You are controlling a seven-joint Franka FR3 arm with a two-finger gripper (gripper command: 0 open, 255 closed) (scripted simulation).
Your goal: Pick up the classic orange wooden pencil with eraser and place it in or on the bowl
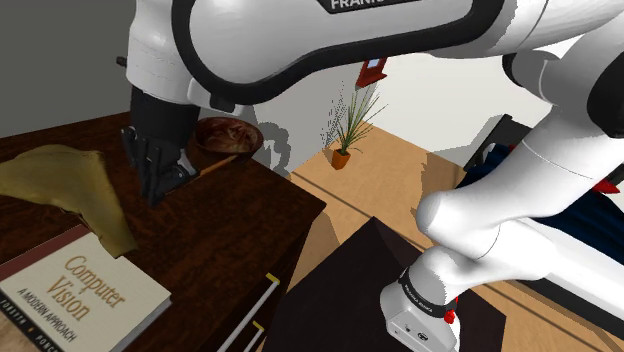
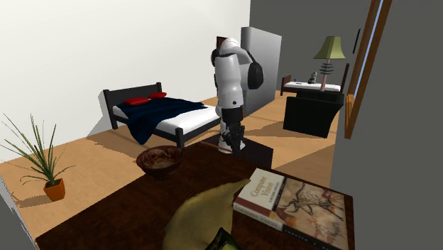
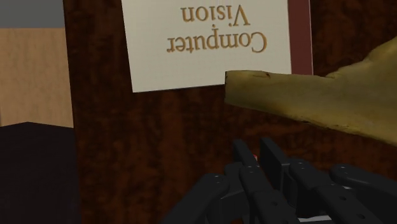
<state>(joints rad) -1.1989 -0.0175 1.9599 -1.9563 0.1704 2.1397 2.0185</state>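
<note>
By the bowl (image 1: pixel 250 141), slim orange pencil (image 1: pixel 216 165).

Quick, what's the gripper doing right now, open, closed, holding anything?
The gripper is closed, its fingers clasping the orange pencil.

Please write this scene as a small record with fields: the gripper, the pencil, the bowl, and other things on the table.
gripper: shut on pencil
pencil: orange, held at one end, other end near the rim of the bowl
bowl: brown, on the dark table, pencil not yet in it
other things: Computer Vision book, yellowish banana
</note>
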